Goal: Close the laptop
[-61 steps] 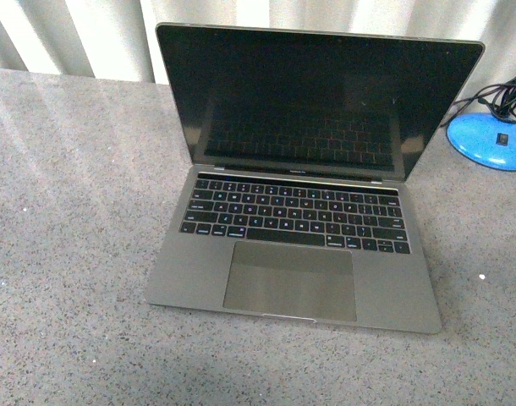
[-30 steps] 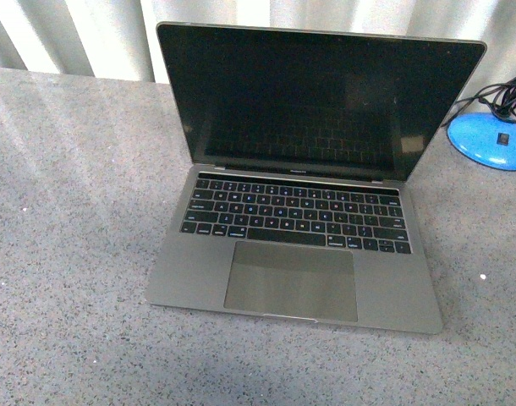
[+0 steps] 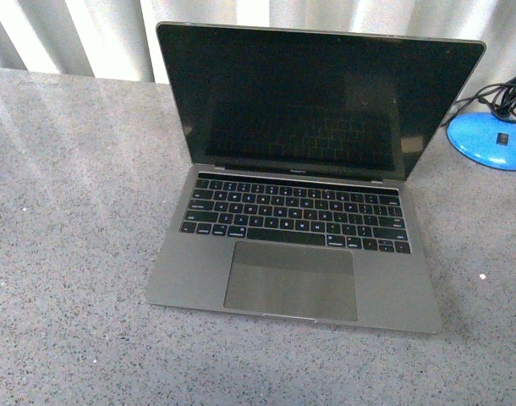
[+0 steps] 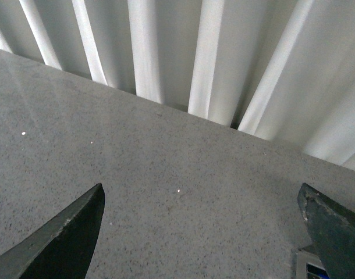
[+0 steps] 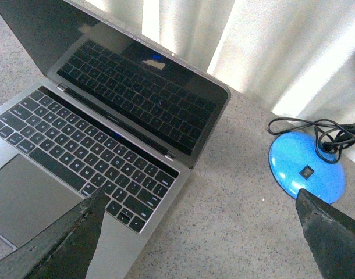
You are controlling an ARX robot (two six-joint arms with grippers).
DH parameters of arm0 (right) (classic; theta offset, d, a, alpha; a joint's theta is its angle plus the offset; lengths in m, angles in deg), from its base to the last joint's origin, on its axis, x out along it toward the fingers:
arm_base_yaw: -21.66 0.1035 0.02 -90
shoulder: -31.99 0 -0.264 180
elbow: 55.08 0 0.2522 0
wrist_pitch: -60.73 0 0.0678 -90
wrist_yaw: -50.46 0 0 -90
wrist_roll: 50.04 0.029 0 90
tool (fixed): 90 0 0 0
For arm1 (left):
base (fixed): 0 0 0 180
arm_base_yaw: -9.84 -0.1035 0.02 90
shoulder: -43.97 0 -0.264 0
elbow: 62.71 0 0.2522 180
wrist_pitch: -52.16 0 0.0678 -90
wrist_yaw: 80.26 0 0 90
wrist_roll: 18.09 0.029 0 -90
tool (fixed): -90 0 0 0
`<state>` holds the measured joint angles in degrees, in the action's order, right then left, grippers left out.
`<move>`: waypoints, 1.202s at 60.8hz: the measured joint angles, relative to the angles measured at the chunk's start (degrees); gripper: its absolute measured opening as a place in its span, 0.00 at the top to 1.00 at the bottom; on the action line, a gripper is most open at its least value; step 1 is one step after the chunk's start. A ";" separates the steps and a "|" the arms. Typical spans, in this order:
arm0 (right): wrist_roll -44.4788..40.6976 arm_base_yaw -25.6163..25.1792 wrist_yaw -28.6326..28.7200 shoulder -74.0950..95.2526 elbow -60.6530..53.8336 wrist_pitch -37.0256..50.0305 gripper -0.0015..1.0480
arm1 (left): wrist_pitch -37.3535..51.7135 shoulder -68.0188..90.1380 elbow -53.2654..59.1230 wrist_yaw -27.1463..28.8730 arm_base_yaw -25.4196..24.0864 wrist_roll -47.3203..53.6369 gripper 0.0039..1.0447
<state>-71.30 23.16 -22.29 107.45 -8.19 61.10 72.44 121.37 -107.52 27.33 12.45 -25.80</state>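
The left gripper [image 4: 201, 195] shows two dark grey, matte fingers [image 4: 67, 238], wedge-shaped and tapering to blunt tips. The right gripper [image 5: 202, 196] has the same dark wedge fingers [image 5: 329, 238], with slightly uneven edges.

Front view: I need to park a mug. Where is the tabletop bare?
Bare: tabletop left of the laptop, and the strip before its front edge. Crowded: far right, with a blue base and black cable.
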 joint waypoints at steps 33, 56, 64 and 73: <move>-8.33 5.31 -1.18 20.81 23.80 -3.30 0.10 | -4.96 19.61 -22.93 -10.32 6.64 12.52 0.58; -11.67 6.38 -0.24 25.59 33.48 -7.89 0.72 | -9.70 25.59 -33.86 -18.71 10.34 18.18 0.97; -11.30 6.38 0.11 26.16 35.04 -10.27 0.94 | -12.07 27.93 -36.22 -21.68 11.63 17.84 0.97; -10.32 6.29 1.53 26.27 35.39 -11.98 0.99 | -15.58 29.46 -37.03 -24.24 13.49 16.81 0.97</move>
<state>-81.61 29.46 -20.76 133.72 27.19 49.13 56.85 150.84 -144.55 3.09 25.94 -8.99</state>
